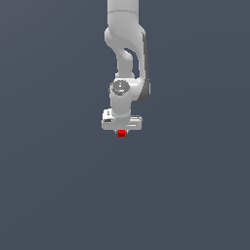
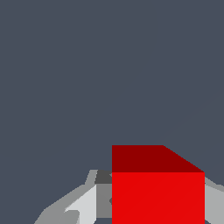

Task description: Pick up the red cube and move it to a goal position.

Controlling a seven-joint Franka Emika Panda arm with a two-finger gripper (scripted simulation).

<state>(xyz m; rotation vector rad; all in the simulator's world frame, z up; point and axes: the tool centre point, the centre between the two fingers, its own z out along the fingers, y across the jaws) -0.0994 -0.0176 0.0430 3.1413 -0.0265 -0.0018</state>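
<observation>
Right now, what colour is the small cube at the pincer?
Bright red; the small plain matte cube shows best in the wrist view, one face darker in shade.

1. Red cube (image 2: 157,197) sits between the fingers (image 2: 83,205), filling most of the gap.
2. Finger surfaces flank the cube on both sides, apparently touching it.
3. Beyond the fingers: plain dark grey counter (image 2: 87,78).
</observation>
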